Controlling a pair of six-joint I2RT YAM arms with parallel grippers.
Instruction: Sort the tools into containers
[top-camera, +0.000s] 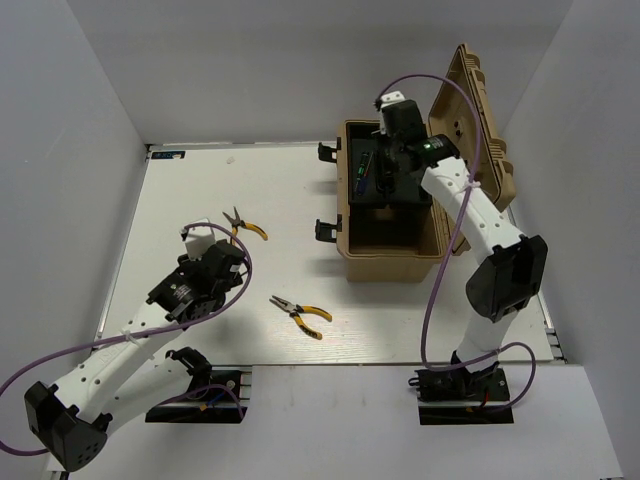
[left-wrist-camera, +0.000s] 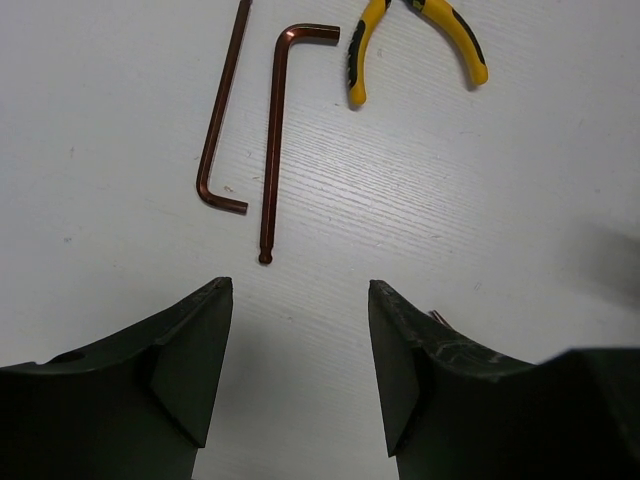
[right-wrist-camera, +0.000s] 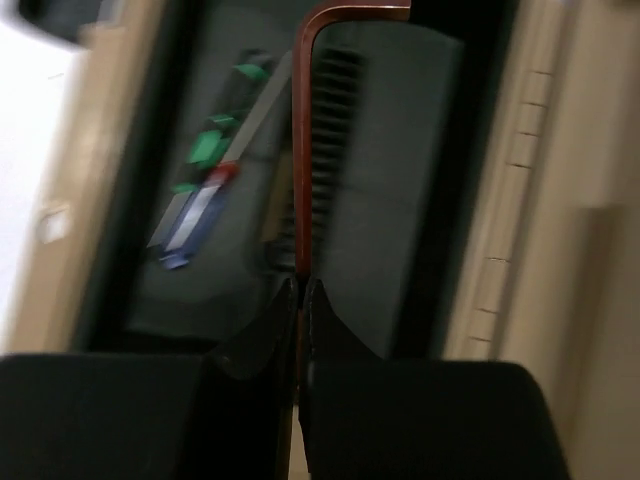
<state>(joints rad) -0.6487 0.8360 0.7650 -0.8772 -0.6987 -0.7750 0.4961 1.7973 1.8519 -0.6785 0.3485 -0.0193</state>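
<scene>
My right gripper is shut on a copper-brown hex key and holds it over the black tray of the open tan toolbox. The green/black screwdriver and the blue/red screwdriver lie in that tray, blurred. My left gripper is open and empty well above the table. Two more hex keys lie ahead of it, beside yellow-handled pliers, which also show in the top view. A second yellow-handled pliers lies mid-table.
The toolbox lid stands open at the back right, behind my right arm. Black latches stick out of the box's left side. White walls close in the table on the left, back and right.
</scene>
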